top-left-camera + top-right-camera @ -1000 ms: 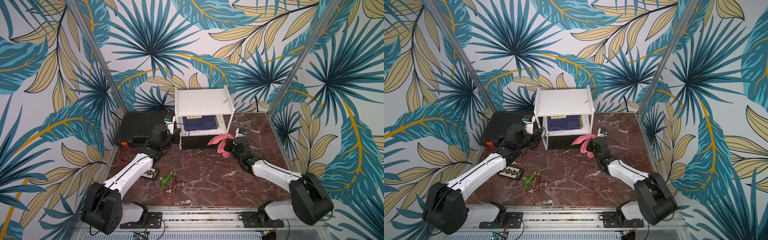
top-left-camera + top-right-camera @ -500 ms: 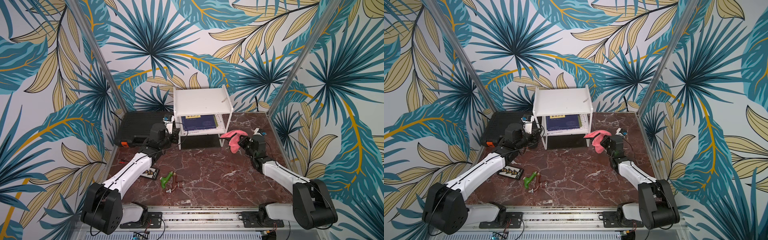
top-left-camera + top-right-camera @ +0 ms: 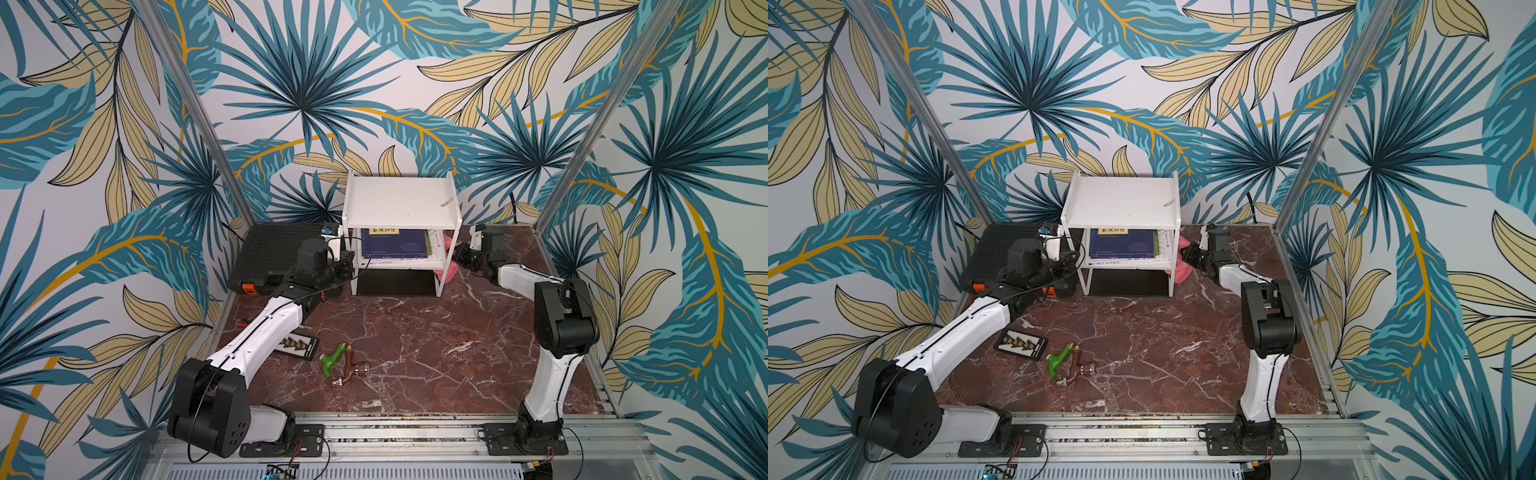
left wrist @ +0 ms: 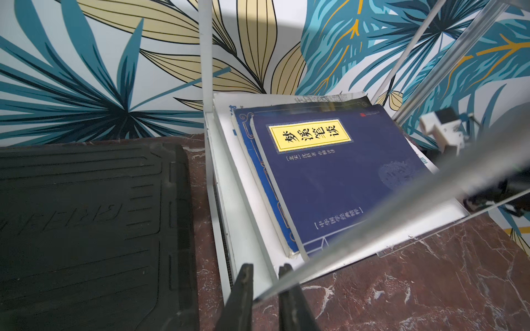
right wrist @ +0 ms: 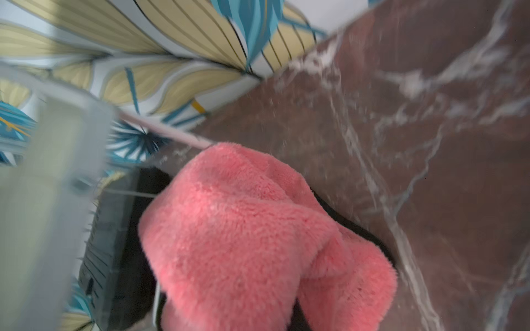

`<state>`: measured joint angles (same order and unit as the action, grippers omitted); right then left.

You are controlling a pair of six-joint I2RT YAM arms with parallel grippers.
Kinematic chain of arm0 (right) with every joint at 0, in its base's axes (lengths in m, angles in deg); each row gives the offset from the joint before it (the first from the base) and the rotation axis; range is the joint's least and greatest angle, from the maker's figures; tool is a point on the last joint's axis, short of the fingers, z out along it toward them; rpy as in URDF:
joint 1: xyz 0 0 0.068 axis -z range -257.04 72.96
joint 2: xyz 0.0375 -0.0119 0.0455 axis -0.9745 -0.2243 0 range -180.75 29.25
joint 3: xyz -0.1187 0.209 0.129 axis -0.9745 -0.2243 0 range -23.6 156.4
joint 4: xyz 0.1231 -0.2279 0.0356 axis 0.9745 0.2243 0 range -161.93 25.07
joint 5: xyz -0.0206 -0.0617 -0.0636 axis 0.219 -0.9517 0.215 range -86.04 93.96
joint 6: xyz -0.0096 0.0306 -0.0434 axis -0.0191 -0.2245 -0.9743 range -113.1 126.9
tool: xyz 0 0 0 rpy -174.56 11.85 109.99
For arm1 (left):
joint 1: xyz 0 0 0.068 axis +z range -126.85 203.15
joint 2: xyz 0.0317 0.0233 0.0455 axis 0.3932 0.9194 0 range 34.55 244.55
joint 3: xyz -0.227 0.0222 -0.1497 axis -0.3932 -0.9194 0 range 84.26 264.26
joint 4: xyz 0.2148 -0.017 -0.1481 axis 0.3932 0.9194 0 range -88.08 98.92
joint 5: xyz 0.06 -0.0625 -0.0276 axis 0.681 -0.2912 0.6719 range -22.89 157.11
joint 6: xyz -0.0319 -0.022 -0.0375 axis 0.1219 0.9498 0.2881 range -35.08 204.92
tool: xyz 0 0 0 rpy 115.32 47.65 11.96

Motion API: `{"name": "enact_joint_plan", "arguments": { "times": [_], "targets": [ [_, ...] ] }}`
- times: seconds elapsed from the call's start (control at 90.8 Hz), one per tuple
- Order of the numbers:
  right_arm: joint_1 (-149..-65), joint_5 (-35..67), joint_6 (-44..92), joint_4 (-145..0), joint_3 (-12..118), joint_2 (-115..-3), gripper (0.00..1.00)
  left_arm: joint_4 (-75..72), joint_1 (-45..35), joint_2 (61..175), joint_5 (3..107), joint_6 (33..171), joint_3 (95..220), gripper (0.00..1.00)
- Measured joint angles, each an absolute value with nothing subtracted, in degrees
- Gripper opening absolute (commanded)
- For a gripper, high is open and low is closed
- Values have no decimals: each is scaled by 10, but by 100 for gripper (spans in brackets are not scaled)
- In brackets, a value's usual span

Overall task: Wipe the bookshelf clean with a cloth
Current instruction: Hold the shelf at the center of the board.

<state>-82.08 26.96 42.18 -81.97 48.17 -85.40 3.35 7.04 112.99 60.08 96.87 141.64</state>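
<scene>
The blue book [image 4: 344, 183] bears a yellow label [image 4: 311, 137] reading 梦溪笔谈.

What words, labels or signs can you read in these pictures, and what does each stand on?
"梦溪笔谈": yellow label on the top blue book, lying on the bookshelf lower board.
"[北宋]": line under that label; the rest is too small.
"中华国学经典精粹": bracketed line low on the same cover.
Raised lettering on the black toolcase: unreadable from this angle.
Print on the papers under the books: too small.
</scene>
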Motion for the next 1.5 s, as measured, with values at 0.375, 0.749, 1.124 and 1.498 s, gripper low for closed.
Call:
{"name": "enact_joint_plan", "arguments": {
  "times": [0.375,0.749,1.124,1.498],
  "targets": [
    [-823,291,442,-757,601,-885,0,33,71,1130,600,969,1416,0],
    [-827,321,412,-759,484,-892,0,30,73,1129,594,968,1414,0],
    [-853,326,419,-728,578,-918,0,11,81,1129,590,967,1404,0],
    [-871,328,529,-820,615,-986,0,-2,81,1129,577,965,1397,0]
  ]
}}
